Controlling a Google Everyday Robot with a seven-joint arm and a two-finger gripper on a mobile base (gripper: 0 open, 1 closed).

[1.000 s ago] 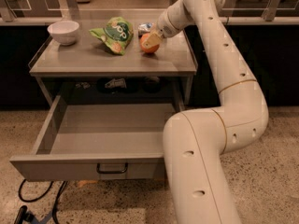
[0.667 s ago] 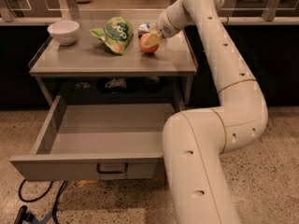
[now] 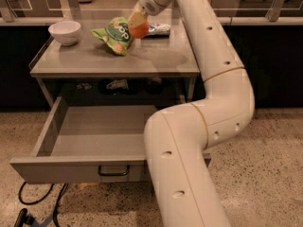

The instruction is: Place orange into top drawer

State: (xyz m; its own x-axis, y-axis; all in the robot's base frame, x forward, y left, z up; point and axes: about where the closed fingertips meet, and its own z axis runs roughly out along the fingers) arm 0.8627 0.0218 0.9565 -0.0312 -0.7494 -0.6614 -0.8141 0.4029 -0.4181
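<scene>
Right of the bowl (image 3: 66,32), the green bag (image 3: 113,36) lies just beside the orange (image 3: 141,32), clamped in the gripper (image 3: 138,26) over the table (image 3: 156,63); swinging could snag the bag, or the smooth fruit could slip before reaching the open drawer (image 3: 90,138) below

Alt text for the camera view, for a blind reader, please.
The gripper holds the orange over the grey table, beside a green snack bag. Below, the top drawer is pulled open; a white bowl sits on the table's left.
</scene>
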